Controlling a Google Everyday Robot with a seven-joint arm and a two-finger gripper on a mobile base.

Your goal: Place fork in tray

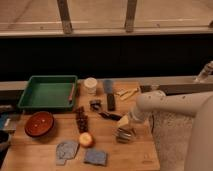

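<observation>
The green tray (47,93) sits at the back left of the wooden table. My gripper (124,133) hangs from the white arm that comes in from the right. It is low over the table's front right part, far to the right of the tray. I cannot make out the fork; it may be hidden under or in the gripper. A black-handled utensil (110,116) lies just left of the gripper.
A white cup (90,85) stands right of the tray, with a dark flat object (108,94) and pale wooden utensils (126,93) beyond. A red-brown bowl (39,123), a dark brown cluster (81,120), an orange fruit (86,139) and two grey-blue pads (66,149) lie in front.
</observation>
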